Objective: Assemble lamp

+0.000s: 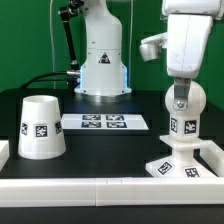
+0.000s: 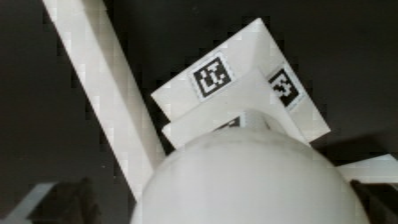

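One grey finger (image 1: 178, 97) of the gripper (image 1: 182, 100) is showing in front of the near side of the round-topped matte white plastic bulb post (image 1: 188, 104). The other finger is hiding behind the dome, but the claw is reading as open rather than clenched on the post. Both fingers are showing in the wrist view, where the post's smooth dome is filling the foreground, blurred.

The post is standing upright on the flared square matte white base (image 1: 181, 166), whose sloping faces are carrying black-and-white square tags. Whether the post is fully seated is hard to make out. The base is sitting near the table's corner at the exterior view's right, just beside the low white rail (image 1: 100, 188).

Well apart, at the exterior view's left, the large matte white truncated-cone shade (image 1: 40, 128) is resting wide end down. Between them, farther back, the marker board (image 1: 105, 122) is lying flat on the black table (image 1: 110, 155). The frame is cutting off the arm's upper part.
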Available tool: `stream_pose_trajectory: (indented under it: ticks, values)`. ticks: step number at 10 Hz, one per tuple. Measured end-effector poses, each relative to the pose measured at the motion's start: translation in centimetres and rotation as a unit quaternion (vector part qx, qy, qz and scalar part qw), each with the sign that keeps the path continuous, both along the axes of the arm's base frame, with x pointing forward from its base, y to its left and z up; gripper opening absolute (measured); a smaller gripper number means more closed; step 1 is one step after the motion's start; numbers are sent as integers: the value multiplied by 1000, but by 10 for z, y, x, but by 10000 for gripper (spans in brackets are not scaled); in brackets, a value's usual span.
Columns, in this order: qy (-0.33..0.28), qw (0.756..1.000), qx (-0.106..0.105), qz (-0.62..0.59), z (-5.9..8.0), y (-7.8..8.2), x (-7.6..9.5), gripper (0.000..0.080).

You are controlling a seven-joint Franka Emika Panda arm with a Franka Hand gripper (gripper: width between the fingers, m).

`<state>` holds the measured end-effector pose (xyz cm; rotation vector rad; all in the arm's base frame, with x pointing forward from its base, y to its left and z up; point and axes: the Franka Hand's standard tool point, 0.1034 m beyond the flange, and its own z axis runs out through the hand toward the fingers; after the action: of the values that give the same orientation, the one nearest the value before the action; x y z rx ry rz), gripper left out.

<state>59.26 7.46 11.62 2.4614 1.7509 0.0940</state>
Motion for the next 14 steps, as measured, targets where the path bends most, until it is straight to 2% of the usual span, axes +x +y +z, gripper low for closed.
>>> stream_pose_trajectory:
  ticks: [1,4,5,8,9,10,12,14]
  values:
    - [0,1000,0,-1,0,0,0,572]
    - [-1,1000,3,-25,0,-3,0,576]
    - [-9,995,13,-96,0,-4,0,576]
    - [-28,961,40,-272,0,11,0,576]
    - [-31,943,48,-328,-1,13,0,576]
    - [-34,928,54,-367,-1,14,0,576]
    - [-44,881,71,-466,-1,15,2,577]
    - [-47,850,79,-518,0,13,3,577]
